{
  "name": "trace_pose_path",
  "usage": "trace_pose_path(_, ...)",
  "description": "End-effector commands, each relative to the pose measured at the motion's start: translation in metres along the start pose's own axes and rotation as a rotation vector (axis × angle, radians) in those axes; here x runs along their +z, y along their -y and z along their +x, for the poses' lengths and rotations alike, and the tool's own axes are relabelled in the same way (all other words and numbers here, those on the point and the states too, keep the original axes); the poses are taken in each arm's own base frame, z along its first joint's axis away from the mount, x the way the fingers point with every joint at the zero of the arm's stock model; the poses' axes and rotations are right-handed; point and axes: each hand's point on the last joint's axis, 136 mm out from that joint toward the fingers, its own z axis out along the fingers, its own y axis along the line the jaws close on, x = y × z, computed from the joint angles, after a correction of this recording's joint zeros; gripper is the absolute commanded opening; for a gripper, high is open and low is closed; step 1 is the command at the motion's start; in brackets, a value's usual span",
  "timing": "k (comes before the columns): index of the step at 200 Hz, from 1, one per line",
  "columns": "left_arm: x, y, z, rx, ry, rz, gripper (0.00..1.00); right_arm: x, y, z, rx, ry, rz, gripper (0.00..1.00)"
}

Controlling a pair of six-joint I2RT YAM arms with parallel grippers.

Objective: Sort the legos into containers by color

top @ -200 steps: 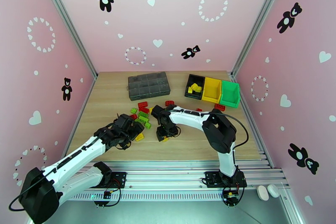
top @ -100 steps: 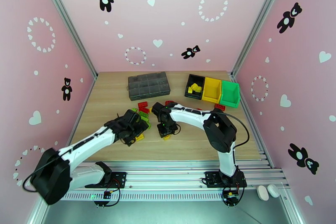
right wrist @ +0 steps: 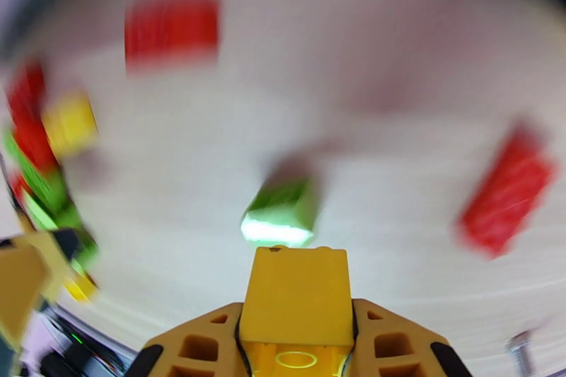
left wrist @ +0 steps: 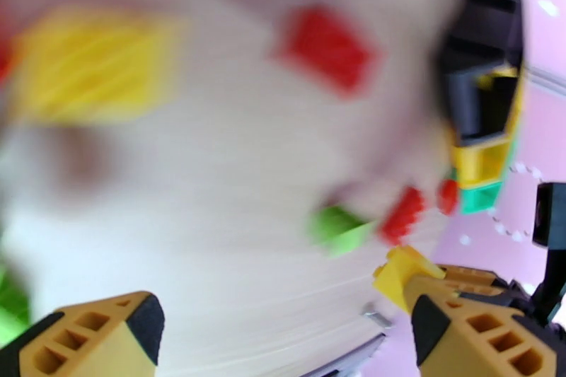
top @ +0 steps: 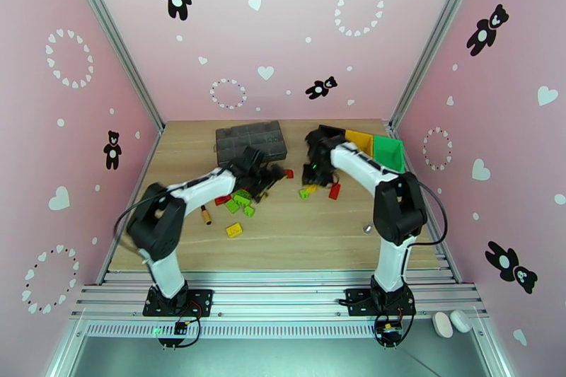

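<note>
Right wrist: my right gripper (right wrist: 297,346) clamps a yellow lego brick (right wrist: 296,290); left wrist: my left gripper (left wrist: 283,334) gapes wide.

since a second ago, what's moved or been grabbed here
The right gripper closed on a yellow brick and carried it away toward the bins. The left gripper, open throughout, swung from the near side of the brick pile to its far side, by the grey organizer. The organizer and the lone yellow brick near the front stayed put.
</note>
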Motion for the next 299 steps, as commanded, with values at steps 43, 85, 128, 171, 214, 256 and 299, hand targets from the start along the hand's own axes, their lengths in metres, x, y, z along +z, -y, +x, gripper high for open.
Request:
trace_pose_path(43,0.03,0.108,-0.025,0.142,-0.124,0.186,0.99,-0.015,0.035,-0.104,0.195,0.106,-0.06,0.32)
trace_pose_path(85,0.035,0.113,-0.03,0.169,-0.146,0.176,0.99,-0.013,0.041,-0.124,0.225,0.122,-0.066,0.52)
trace_pose_path(128,0.027,0.098,-0.031,0.176,-0.109,0.131,0.98,-0.024,0.045,-0.108,0.214,0.118,-0.051,0.54)
trace_pose_path(171,0.013,0.061,-0.024,0.165,-0.049,0.031,0.98,-0.03,0.056,-0.066,0.203,0.095,-0.025,0.56)
trace_pose_path(214,0.001,0.019,-0.007,0.132,-0.023,-0.053,0.98,-0.012,0.079,-0.012,0.23,0.028,0.031,0.59)
trace_pose_path(256,-0.003,-0.007,0.023,0.152,-0.031,-0.116,0.98,0.018,0.096,0.022,0.251,-0.053,0.076,0.58)
trace_pose_path(299,-0.011,-0.024,0.042,0.145,-0.024,-0.13,0.98,0.041,0.105,0.028,0.253,-0.092,0.112,0.57)
